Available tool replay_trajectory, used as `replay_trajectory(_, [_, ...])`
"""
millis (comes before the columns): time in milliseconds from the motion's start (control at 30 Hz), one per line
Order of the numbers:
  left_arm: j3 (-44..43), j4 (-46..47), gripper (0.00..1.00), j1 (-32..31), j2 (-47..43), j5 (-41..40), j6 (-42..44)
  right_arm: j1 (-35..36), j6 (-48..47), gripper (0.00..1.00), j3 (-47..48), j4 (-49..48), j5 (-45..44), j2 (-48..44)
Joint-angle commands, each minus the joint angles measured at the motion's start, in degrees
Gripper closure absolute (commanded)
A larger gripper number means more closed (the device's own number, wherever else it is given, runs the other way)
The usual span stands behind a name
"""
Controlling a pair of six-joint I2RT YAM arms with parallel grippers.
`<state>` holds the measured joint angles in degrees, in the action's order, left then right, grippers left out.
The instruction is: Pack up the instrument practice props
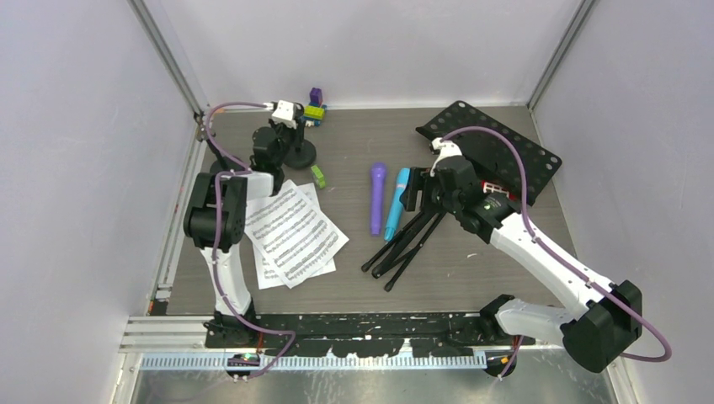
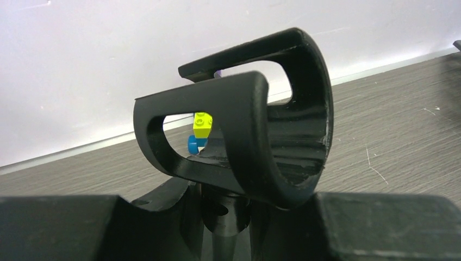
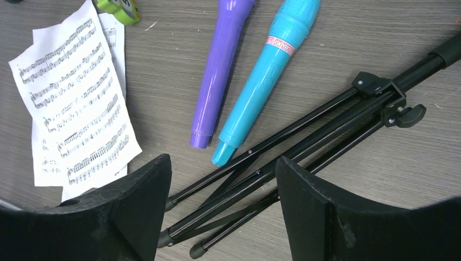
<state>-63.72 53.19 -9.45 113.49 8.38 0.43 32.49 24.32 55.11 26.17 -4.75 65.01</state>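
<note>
Two grippers seen: left gripper (image 2: 225,220) pinches holder (image 2: 247,136) stem; right gripper (image 3: 222,166) spread over tripod legs (image 3: 375,86), purple mic (image 3: 217,70) and cyan mic (image 3: 266,81) just beside.

Black mic holder (image 2: 255,136) stem gripped between the jaws, toy bricks (image 2: 201,130) behind

The microphone holder (image 2: 239,136) is stood directly ahead of the left gripper (image 2: 224,228), its stem between the fingers, with toy bricks (image 2: 202,126) beyond it. Tripod legs (image 3: 372,86) are laid beneath the right gripper (image 3: 223,212). Two microphones (image 3: 253,98) are set side by side ahead of it, and sheet music (image 3: 76,103) lies further left.
</note>
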Motion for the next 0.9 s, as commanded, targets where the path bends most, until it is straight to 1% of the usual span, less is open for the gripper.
replay_trajectory(0, [-0.7,13.1,1.00,0.3,-0.6,-0.8,0.7,-0.1,-0.9,0.25,-0.5,-2.6,0.6,0.1])
replay_trajectory(67, [-0.2,13.3,0.99,0.4,-0.3,-0.7,0.7,0.0,-0.9,0.25,-0.6,-2.8,0.9,0.3])
replay_trajectory(133, [0.4,13.5,0.95,0.4,-0.3,-0.7,0.6,0.0,-0.8,0.25,-0.5,-2.7,1.2,0.7])
replay_trajectory(233, [1.9,14.5,0.77,0.5,-0.5,-0.7,0.3,0.0,-0.7,0.25,-0.4,-2.7,1.7,0.8])
replay_trajectory(300, [2.6,15.1,0.69,0.5,-0.5,-0.7,0.3,0.0,-0.5,0.25,-0.4,-2.8,1.9,0.7])
replay_trajectory(367, [3.4,15.3,0.67,0.5,-0.3,-0.6,0.1,0.0,-0.3,0.25,-0.3,-2.8,2.2,0.6])
replay_trajectory(567, [5.3,16.9,0.64,0.5,0.1,-0.6,-0.2,0.0,-0.2,0.25,0.0,-2.6,2.5,0.5])
replay_trajectory(667, [5.7,16.5,0.59,0.6,-0.3,-0.4,-0.1,0.0,-0.2,0.25,-0.1,-2.4,2.6,0.4])
replay_trajectory(733, [6.2,16.0,0.52,0.5,-1.0,-0.4,-0.2,0.0,-0.1,0.25,-0.2,-2.3,2.7,0.2])
replay_trajectory(867, [8.0,15.4,0.32,0.6,-3.0,-0.4,-1.5,0.0,0.0,0.25,-0.1,-2.3,3.0,0.0])
